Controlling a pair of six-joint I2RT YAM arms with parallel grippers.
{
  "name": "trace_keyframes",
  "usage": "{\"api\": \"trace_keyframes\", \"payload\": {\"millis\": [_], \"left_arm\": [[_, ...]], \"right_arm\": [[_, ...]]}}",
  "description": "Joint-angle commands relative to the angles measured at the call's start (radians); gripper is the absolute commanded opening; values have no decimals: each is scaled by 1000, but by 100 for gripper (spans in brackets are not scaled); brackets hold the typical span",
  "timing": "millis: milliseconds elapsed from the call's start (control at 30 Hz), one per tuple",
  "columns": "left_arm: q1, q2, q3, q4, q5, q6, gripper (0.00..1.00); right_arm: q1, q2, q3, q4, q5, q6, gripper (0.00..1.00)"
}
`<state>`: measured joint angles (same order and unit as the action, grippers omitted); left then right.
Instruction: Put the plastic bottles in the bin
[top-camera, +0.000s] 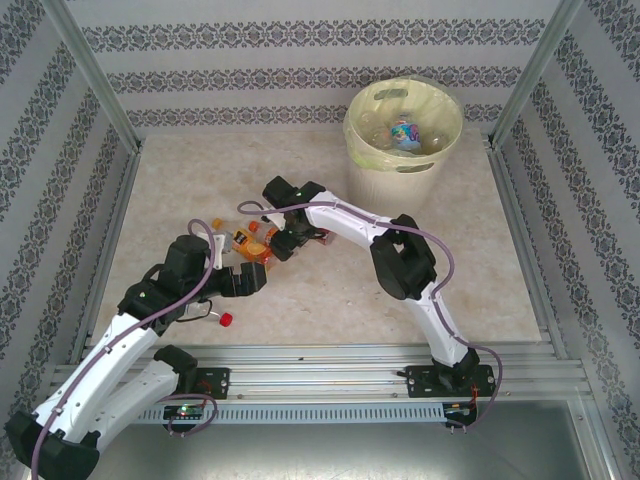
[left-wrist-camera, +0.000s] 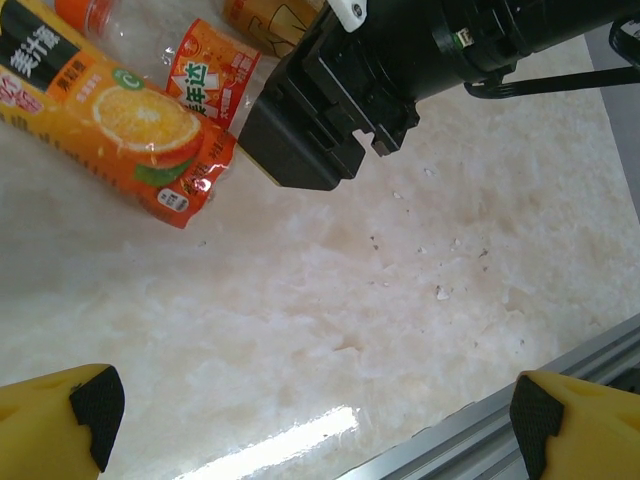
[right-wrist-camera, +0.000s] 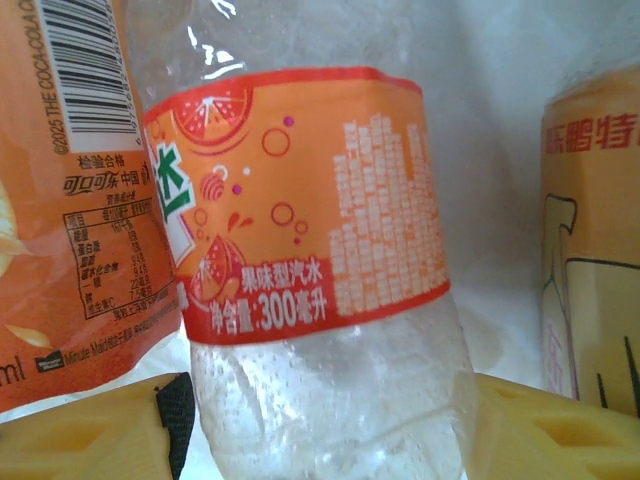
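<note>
Several plastic bottles (top-camera: 248, 240) with orange labels lie together on the table left of centre. My right gripper (top-camera: 283, 245) reaches into this cluster. In the right wrist view a clear bottle with an orange label (right-wrist-camera: 300, 200) lies between the yellow fingers (right-wrist-camera: 560, 430) of the right gripper (right-wrist-camera: 325, 430), and I see no squeeze on it. My left gripper (left-wrist-camera: 315, 420) hovers open over bare table, just near of an orange-juice bottle (left-wrist-camera: 110, 125). The bin (top-camera: 352, 130) stands at the far right with a blue-labelled bottle (top-camera: 405, 133) inside.
A clear bottle with a red cap (top-camera: 226, 319) lies near the left arm. The right arm's black wrist (left-wrist-camera: 330, 110) is close in front of my left gripper. An aluminium rail (top-camera: 330, 355) runs along the near edge. Patterned walls close in the table.
</note>
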<state>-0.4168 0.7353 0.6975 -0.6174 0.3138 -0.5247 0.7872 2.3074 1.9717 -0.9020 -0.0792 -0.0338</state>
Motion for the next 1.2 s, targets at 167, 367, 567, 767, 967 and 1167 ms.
{"api": "trace_keyframes", "payload": {"millis": [167, 367, 567, 767, 967, 1167], "left_arm": [[7, -1, -15, 35, 20, -13, 100], [7, -5, -27, 49, 30, -17, 100], [6, -26, -29, 19, 12, -14, 100], [7, -23, -24, 7, -5, -24, 100], [7, -23, -31, 9, -18, -28, 100], [6, -16, -34, 21, -18, -43, 100]], "right_arm": [[-9, 38, 30, -6, -39, -1, 70], [-8, 55, 43, -13, -28, -6, 74], [-10, 83, 67, -17, -26, -9, 71], [-18, 87, 80, -15, -27, -10, 61], [-32, 43, 57, 16, -49, -5, 55], [-39, -44, -8, 64, -62, 13, 53]]}}
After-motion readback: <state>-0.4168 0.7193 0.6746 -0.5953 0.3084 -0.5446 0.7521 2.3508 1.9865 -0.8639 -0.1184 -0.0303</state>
